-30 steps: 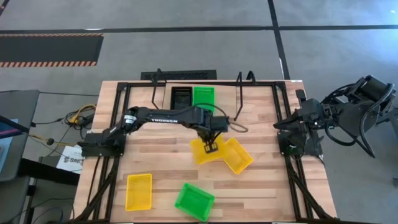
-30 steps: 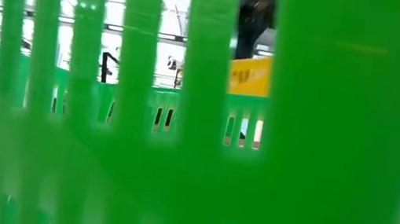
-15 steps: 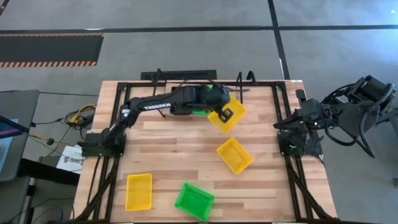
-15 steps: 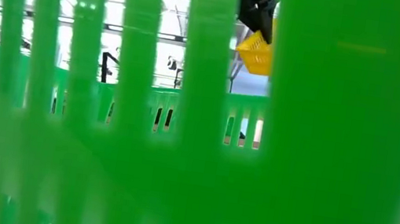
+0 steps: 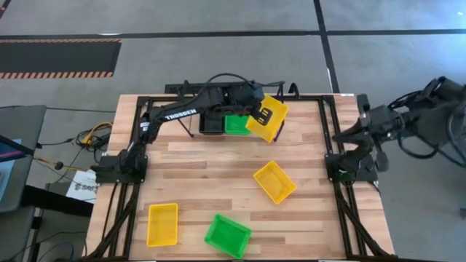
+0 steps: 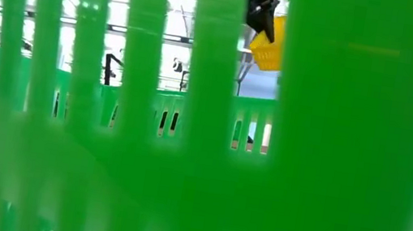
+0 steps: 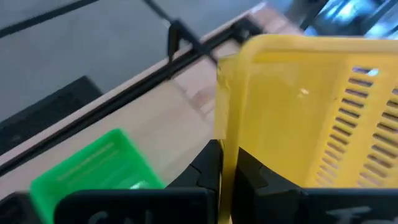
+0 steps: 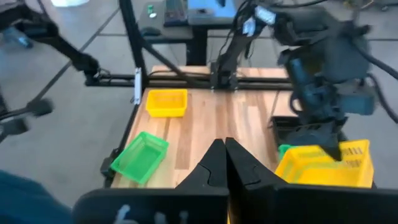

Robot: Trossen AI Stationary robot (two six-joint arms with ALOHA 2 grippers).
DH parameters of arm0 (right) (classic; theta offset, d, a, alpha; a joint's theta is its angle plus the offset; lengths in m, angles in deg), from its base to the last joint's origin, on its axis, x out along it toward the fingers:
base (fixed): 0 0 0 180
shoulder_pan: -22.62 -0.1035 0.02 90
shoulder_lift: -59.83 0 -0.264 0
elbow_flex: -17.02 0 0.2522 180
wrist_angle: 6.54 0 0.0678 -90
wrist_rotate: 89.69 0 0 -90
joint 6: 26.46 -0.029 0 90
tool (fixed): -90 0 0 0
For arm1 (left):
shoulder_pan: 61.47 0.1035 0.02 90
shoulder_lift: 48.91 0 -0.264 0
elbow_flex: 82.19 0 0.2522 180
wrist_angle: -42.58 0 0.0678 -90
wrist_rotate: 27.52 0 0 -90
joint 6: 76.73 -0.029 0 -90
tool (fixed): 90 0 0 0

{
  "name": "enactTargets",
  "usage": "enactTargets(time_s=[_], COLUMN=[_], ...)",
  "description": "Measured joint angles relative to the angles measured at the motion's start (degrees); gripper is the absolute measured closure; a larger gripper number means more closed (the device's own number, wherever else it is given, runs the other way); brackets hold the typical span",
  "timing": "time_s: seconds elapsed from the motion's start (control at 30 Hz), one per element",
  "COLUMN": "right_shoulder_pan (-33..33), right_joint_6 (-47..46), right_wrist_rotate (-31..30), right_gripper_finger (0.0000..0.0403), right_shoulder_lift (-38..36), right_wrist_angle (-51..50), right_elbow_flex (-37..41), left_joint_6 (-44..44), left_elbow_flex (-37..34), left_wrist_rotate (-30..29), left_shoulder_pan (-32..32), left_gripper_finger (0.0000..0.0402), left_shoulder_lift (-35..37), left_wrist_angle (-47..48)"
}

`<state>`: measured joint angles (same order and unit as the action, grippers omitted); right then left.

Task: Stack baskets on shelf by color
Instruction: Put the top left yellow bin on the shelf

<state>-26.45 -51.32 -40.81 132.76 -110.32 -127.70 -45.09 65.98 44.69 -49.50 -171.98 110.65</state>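
My left gripper [image 5: 263,114] reaches over the table's far edge, shut on a yellow basket [image 5: 268,118] held above the shelf [image 5: 281,93]. A black basket [image 5: 212,122] and a green basket [image 5: 237,125] stand side by side on the shelf, bottoms down. On the table sit one yellow basket [image 5: 274,182] at mid-right, another yellow basket [image 5: 162,223] near-left, and a green basket [image 5: 227,235] at the near edge. That green basket [image 6: 332,151] fills the low view; the held yellow basket [image 6: 269,49] shows through its slots. My right gripper [image 8: 224,152] is shut, waiting at the right edge. My left gripper pinches one side wall of the yellow basket at its rim [image 7: 225,155], one finger inside [image 5: 266,114] and one outside. The fingers come from the table's left, slanting down. The basket is lifted clear of the table and shelf and hangs tilted.
Black frame rails [image 5: 331,145] run along the table's edges. Bare wood lies across the table's middle [image 5: 204,167]. The shelf's right part, beside the green basket, stands under the held basket. Cables [image 5: 91,138] lie off the left edge.
My left gripper has lifted a yellow basket off the middle of the table and carried it up and toward the far edge, over the shelf's right part; the basket has tipped as it rose. My right arm has changed pose at the right edge.
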Motion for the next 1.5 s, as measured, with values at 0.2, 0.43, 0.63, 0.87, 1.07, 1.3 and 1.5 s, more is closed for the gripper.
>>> enactTargets(time_s=[0.2,0.43,0.63,0.87,1.07,1.3,1.5], right_shoulder_pan=[-0.03,-0.03,-0.03,-0.03,-0.03,-0.03,-0.03], right_joint_6=[2.95,3.10,4.88,5.90,5.88,5.88,5.88], right_wrist_rotate=[-2.49,-2.29,-0.85,-0.77,0.31,0.72,0.74], right_gripper_finger=[0.0401,0.0401,0.0401,0.0401,0.0401,0.0400,0.0400], right_shoulder_lift=[-3.67,-4.46,-4.31,-4.33,-4.31,-3.91,-3.89], right_wrist_angle=[0.00,0.00,0.00,0.00,0.00,0.00,0.00], right_elbow_flex=[0.02,0.00,0.00,0.00,0.00,0.00,0.00], left_joint_6=[4.27,10.01,18.20,22.62,23.08,23.92,25.11], left_elbow_flex=[-1.25,-6.56,-13.61,-17.80,-17.81,-17.96,-19.35], left_wrist_rotate=[1.55,0.61,-0.14,-2.91,-3.64,-1.97,-0.42], left_shoulder_pan=[-0.01,-0.02,-0.02,0.33,1.90,3.44,4.36], left_gripper_finger=[0.0401,0.0401,0.0401,0.0401,0.0401,0.0401,0.0401], left_shoulder_lift=[0.17,0.33,0.09,0.13,0.10,0.09,0.03], left_wrist_angle=[-7.35,-10.37,-12.42,-11.55,-11.69,-11.95,-10.67])
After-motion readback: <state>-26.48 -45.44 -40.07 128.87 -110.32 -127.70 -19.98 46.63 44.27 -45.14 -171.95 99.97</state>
